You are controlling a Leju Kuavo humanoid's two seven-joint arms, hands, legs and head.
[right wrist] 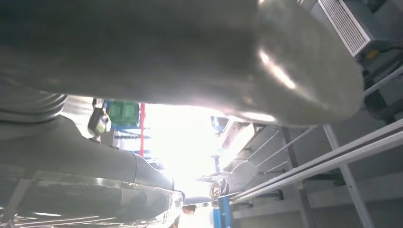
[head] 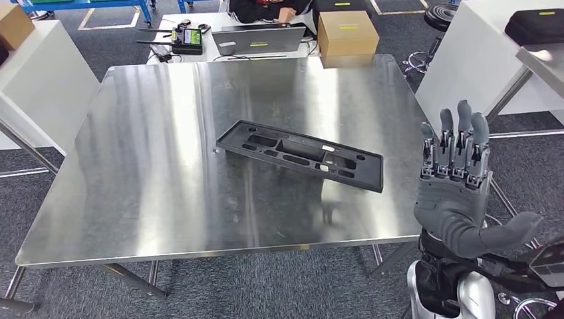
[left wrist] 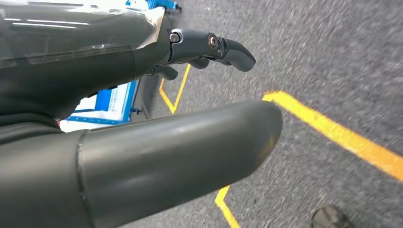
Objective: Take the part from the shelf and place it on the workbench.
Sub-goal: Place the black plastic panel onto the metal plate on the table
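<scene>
A long black plastic part [head: 300, 154] with several cut-outs lies flat on the steel workbench [head: 153, 166], right of its middle. My right hand [head: 459, 189] is raised just off the bench's right edge, fingers straight up and apart, thumb out to the side, holding nothing. It stands a short way right of the part and does not touch it. In the left wrist view my left hand [left wrist: 142, 109] hangs over grey carpet, its thumb and fingers apart with nothing between them. In the right wrist view the right hand's thumb [right wrist: 199, 52] and fingers [right wrist: 228, 178] are spread against a bright ceiling.
Behind the workbench a white table carries a cardboard box [head: 347, 33], a laptop [head: 258, 38] and a controller [head: 186, 38], with a person seated beyond. White tables stand at the left [head: 40, 80] and right [head: 479, 60]. Yellow floor lines [left wrist: 332, 130] cross the carpet.
</scene>
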